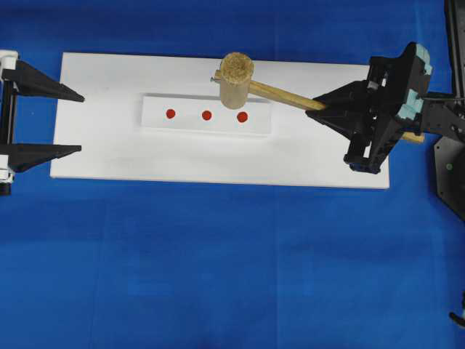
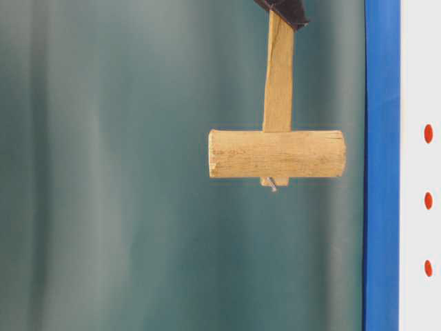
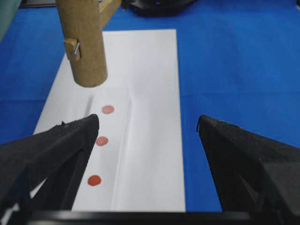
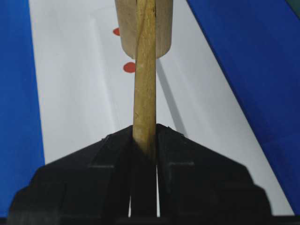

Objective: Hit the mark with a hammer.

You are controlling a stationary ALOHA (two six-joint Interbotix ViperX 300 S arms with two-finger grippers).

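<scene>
The hammer, a light wooden mallet, hangs in the air with its thick head (image 1: 236,78) above the back edge of a white strip (image 1: 196,125). Three red marks lie in a row on that strip: left (image 1: 171,113), middle (image 1: 206,115), right (image 1: 242,116). The head floats just behind the right mark and clear of the board (image 2: 275,154). My right gripper (image 1: 323,105) is shut on the slim handle (image 4: 145,79), gripping it between both jaws (image 4: 145,131). My left gripper (image 1: 80,122) stands wide open at the board's left end, holding nothing (image 3: 147,122).
The strip lies on a white board (image 1: 109,153) resting on a blue cloth (image 1: 218,276). A small bent nail sticks out of the hammer head's far side (image 3: 76,48). The right arm's body (image 1: 392,102) reaches over the board's right end.
</scene>
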